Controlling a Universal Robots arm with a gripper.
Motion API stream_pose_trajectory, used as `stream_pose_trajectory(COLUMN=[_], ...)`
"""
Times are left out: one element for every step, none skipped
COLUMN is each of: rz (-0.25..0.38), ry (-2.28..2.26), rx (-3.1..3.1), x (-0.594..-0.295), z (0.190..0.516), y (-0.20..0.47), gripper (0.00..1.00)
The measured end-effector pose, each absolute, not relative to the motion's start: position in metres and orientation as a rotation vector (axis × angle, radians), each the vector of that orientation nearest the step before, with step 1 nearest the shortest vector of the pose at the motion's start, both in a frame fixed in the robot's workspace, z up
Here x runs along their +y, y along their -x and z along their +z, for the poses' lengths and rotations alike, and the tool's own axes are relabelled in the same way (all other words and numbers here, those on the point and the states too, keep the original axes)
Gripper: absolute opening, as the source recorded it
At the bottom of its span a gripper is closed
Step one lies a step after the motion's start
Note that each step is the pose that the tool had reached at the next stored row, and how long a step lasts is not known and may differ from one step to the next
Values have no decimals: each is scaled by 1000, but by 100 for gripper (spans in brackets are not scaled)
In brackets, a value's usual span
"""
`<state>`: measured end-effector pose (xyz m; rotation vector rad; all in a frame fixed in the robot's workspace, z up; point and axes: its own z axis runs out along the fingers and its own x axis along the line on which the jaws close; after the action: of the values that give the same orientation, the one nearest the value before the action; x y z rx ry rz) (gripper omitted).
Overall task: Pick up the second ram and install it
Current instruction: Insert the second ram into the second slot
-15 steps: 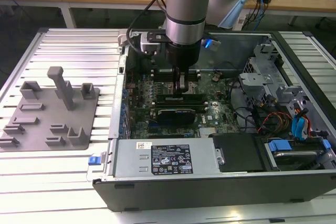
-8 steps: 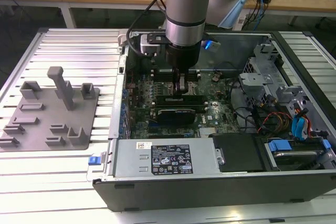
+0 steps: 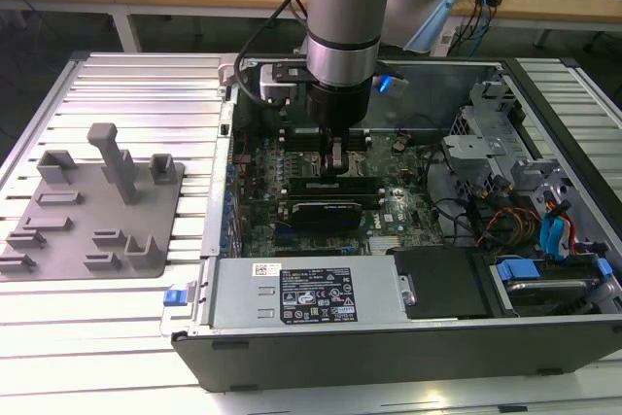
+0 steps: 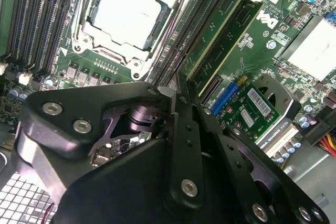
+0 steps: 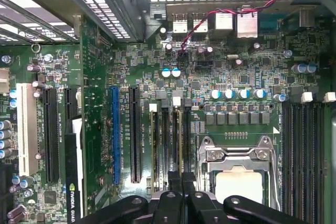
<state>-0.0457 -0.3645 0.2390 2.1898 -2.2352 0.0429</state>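
Fingers are closed to a thin seam. The gripper looks pinched on the middle of the second ram, though the contact itself sits hidden under the tips.

Exterior view, left to right:
- grey fixture tray, no green stick on it
- open computer case
- gripper down on the motherboard, just beside the black expansion card
- drive cages at the view's right

Step, my read: pickup done, install in hand. The ram stands in a slot beside the CPU socket, with another green stick in the next slot over. Seating likely calls for a straight downward push, with the stick square to the slot and the latches free to close.

Ram is on edge, long axis along the slot and parallel to the card, crossing the exterior view left to right. In the first wrist view that line runs from the gripper toward the rear ports.
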Motion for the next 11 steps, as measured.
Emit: stream_pose_trajectory(rz=[43, 43, 43, 43, 43, 43, 43, 43, 43, 43, 43], ry=[-2190, -2190, -2190, -2190, -2190, -2190, -2190, -2190, -2190, -2190, -2190], rx=[-2235, -2235, -2235, -2235, -2235, -2235, -2235, -2235, -2235, -2235, -2235], x=[-365, -365, -365, -365, -365, -365, -365, -364, -365, -365, -365], z=[239, 239, 238, 238, 238, 238, 238, 237, 237, 237, 237], y=[46, 46, 46, 46, 46, 46, 46, 46, 46, 46, 46], gripper=[9, 9, 9, 9, 9, 9, 9, 9, 9, 9, 9])
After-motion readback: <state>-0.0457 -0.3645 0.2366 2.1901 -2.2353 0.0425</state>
